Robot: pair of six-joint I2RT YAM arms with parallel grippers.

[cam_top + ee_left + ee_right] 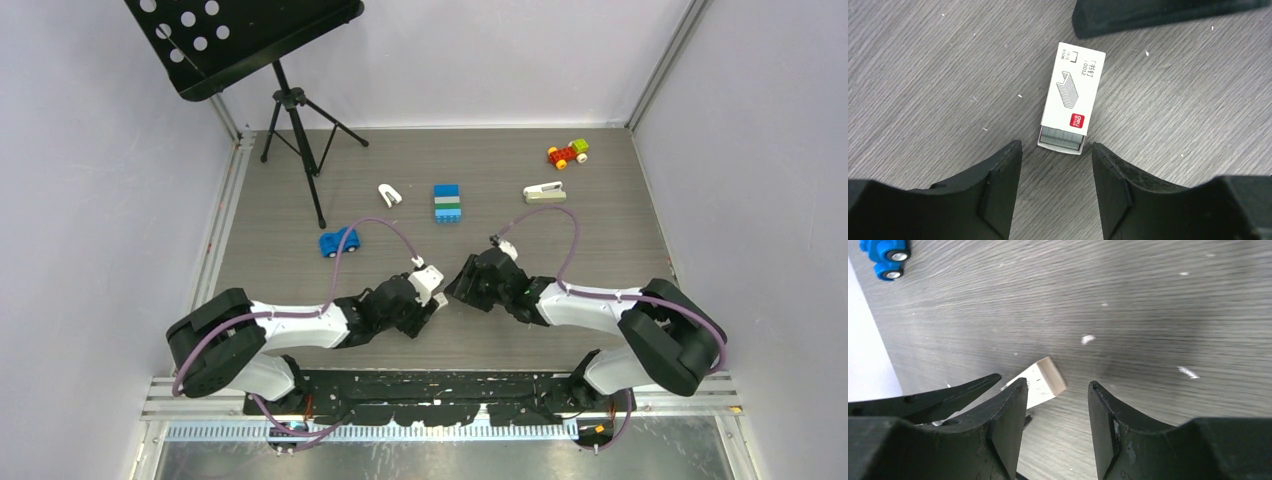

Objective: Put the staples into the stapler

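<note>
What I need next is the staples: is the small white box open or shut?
Open: in the left wrist view the white box lies flat, and the grey staples stick out of its near end.

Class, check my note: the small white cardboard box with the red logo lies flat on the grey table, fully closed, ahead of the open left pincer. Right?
No: the small white cardboard box is not closed. The left wrist view shows silvery-grey staples sticking out of its near end. Otherwise correct: flat on the grey table, ahead of the open left pincer.
</note>
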